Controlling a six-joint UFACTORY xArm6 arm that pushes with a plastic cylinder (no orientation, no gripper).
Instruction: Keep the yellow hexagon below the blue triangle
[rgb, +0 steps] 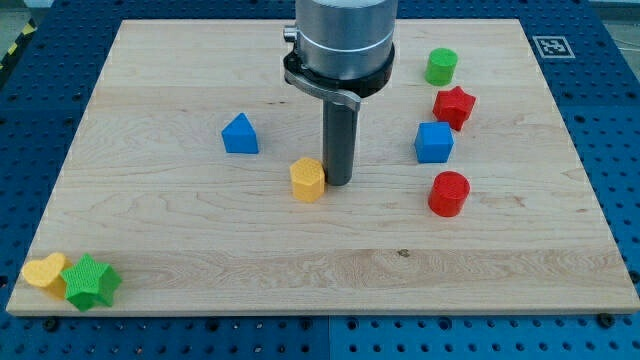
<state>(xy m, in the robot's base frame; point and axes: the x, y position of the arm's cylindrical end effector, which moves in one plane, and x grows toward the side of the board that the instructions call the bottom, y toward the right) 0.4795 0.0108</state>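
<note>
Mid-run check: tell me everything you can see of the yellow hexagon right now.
The yellow hexagon is a small, ridged, plastic-looking block lying flat on the wooden board, near the middle. My tip stands right at its right side, touching or nearly so. The blue triangle sits apart, toward the view's upper left. Nothing else touches it.

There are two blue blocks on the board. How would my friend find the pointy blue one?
Start at the wooden board and find the dark rod standing near its middle, my tip beside the yellow hexagon. Look toward the view's left and a little up: the blue triangle sits there alone. The other blue block, a blue cube, is flat-topped and sits among red blocks on the view's right.
</note>
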